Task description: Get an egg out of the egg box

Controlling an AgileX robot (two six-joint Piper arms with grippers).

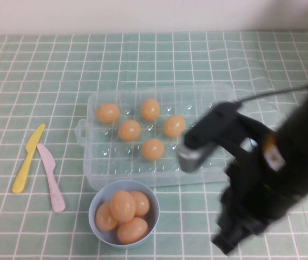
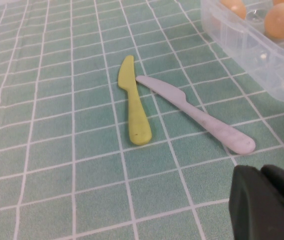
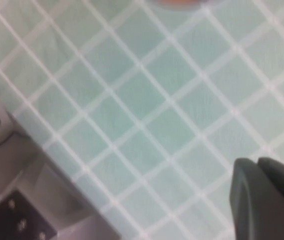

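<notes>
The clear egg box [image 1: 91,176] stands mid-table with several tan eggs in its dimples; the nearest egg [image 1: 152,149] lies at its front middle. The box's corner with three eggs [image 2: 281,20] also shows in the left wrist view. My right gripper [image 1: 225,241] is blurred and raised near the table's front edge, right of the bowl and in front of the box. Its fingers [image 3: 251,200] are shut with nothing between them. My left gripper [image 2: 261,170] is shut and empty over the cloth at the front left, near the knives.
A round light-blue bowl [image 1: 95,203] with several eggs sits in front of the box. A yellow plastic knife [image 1: 28,158] and a pink one [image 1: 51,177] lie left of the box. The right wrist view shows the table's front edge [image 3: 57,165].
</notes>
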